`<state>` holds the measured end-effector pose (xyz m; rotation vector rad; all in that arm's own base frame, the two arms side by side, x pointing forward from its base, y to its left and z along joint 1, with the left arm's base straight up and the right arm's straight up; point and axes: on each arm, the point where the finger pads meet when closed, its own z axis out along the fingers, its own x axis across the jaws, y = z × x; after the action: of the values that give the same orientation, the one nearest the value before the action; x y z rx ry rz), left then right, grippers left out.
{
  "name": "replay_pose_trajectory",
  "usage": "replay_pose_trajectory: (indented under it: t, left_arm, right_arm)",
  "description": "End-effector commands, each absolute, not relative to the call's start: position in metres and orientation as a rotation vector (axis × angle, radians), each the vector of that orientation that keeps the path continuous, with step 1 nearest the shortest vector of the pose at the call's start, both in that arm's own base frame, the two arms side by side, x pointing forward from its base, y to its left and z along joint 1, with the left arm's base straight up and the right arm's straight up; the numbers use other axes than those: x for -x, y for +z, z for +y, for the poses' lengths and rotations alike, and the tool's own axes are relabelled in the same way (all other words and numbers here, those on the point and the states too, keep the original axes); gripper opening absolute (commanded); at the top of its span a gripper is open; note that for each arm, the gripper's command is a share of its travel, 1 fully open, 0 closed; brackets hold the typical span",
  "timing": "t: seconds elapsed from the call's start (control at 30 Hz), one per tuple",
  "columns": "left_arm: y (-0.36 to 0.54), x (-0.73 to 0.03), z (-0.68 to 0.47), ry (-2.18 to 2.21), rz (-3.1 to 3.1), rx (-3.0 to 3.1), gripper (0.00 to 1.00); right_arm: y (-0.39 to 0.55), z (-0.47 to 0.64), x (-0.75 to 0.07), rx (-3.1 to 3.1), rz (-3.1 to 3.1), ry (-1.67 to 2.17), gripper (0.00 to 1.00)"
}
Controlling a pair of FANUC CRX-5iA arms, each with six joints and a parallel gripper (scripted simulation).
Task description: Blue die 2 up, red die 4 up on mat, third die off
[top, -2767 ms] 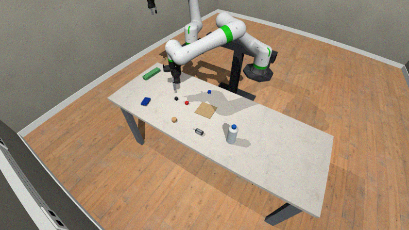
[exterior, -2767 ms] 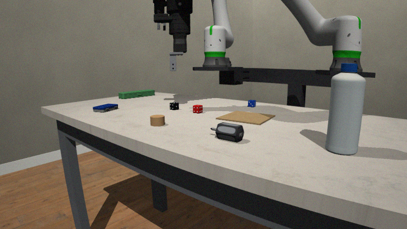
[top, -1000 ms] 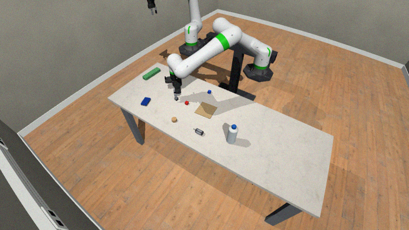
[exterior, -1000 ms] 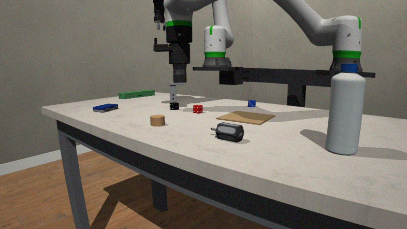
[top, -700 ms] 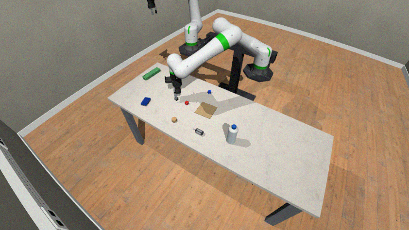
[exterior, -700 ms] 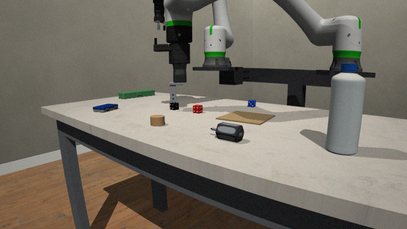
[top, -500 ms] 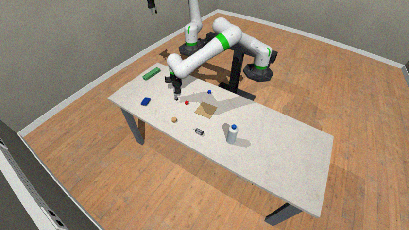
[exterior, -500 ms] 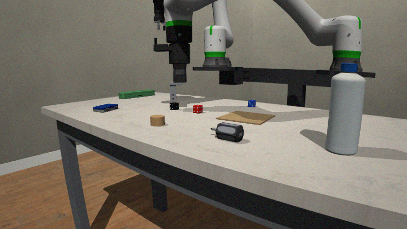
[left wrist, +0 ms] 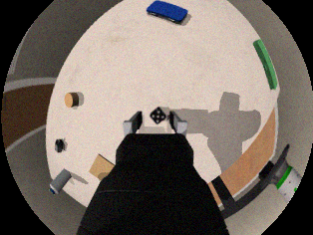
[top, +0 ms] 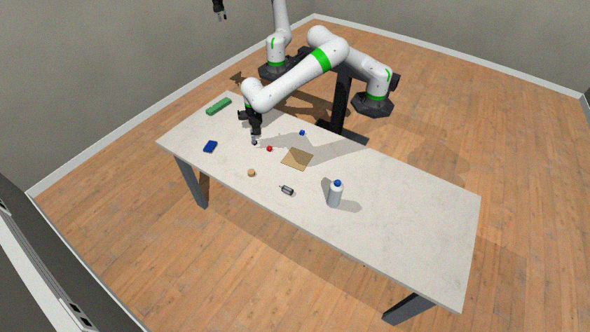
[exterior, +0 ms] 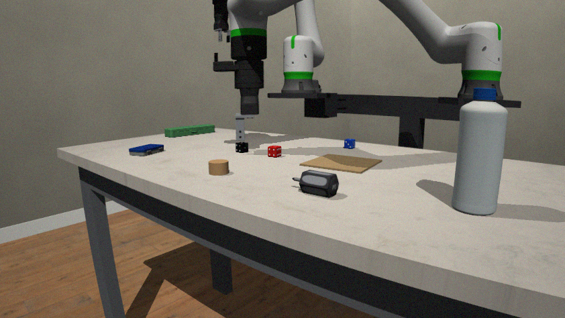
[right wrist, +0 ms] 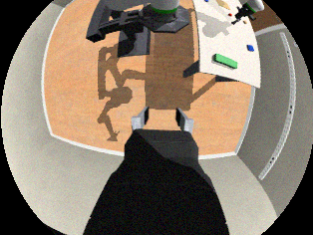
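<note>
The blue die (top: 301, 132) (exterior: 349, 143) lies on the table behind the tan mat (top: 291, 163) (exterior: 343, 166) (left wrist: 99, 167). The red die (top: 269, 148) (exterior: 274, 151) lies off the mat, between it and the black die (exterior: 241, 147) (left wrist: 157, 116). The black die shows a five-pip face upward in the left wrist view. The top faces of blue and red are too small to read. My left gripper (top: 254, 141) (left wrist: 156, 117) is open, low over the black die, which shows between its fingers. My right gripper (top: 222, 17) (exterior: 224, 38) (right wrist: 161, 113) is open and empty, high beyond the table.
A wooden cylinder (top: 251, 172) (exterior: 218, 167), a dark grey tool-like object (top: 287, 190) (exterior: 318, 183) and a tall bottle (top: 334, 195) (exterior: 479, 157) stand or lie toward the front. A blue box (top: 209, 146) and a green box (top: 218, 106) lie at the table's far-left part.
</note>
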<state>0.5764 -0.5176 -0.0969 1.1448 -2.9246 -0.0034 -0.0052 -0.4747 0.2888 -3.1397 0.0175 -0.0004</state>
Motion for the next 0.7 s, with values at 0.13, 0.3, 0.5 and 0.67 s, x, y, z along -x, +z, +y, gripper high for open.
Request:
replay_pose_trajectory:
  t: [0.13, 0.3, 0.5, 0.67]
  left_arm:
    - [-0.095, -0.577, -0.509, 0.000, -2.925, -1.145, 1.00]
    - [-0.095, -0.576, -0.478, 0.000, -2.925, -1.145, 1.00]
    - [-0.095, -0.576, -0.444, 0.000, -2.925, -1.145, 1.00]
    - [-0.095, -0.575, -0.415, 0.000, -2.925, -1.145, 1.00]
  right_arm:
    - [0.290, -0.475, 0.005, 3.142, 0.018, 0.000, 1.00]
    - [0.290, -0.475, 0.005, 3.142, 0.018, 0.000, 1.00]
    - [0.290, -0.475, 0.005, 3.142, 0.018, 0.000, 1.00]
    - [0.290, -0.475, 0.005, 3.142, 0.018, 0.000, 1.00]
